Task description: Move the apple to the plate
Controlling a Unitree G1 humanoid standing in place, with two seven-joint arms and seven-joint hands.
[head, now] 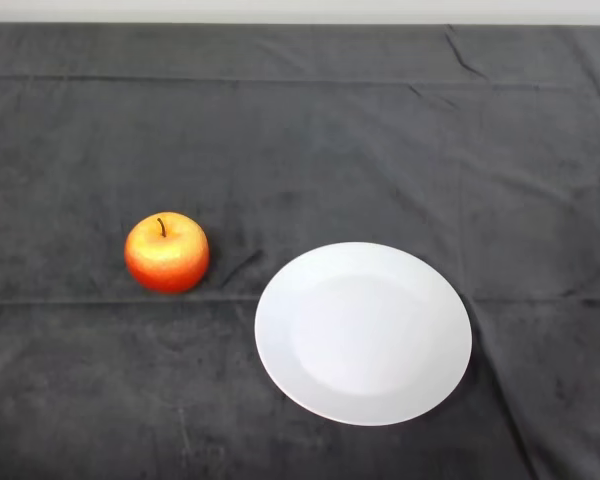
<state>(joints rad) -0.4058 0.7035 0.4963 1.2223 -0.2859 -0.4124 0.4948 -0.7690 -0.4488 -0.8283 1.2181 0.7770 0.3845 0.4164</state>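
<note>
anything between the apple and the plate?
Nothing. In the head view, only bare dark cloth with a small crease lies between the apple and the white plate. They sit apart, not touching.

No part of the robot shows (head view only).

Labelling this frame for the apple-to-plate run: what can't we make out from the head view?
- Red-yellow apple: its far side and underside, hidden by its own body.
- Round white plate: underside against the dark grey cloth.
- Table beneath: covered by the cloth.
- Cloth: cut off at left, right and bottom edges.
</note>
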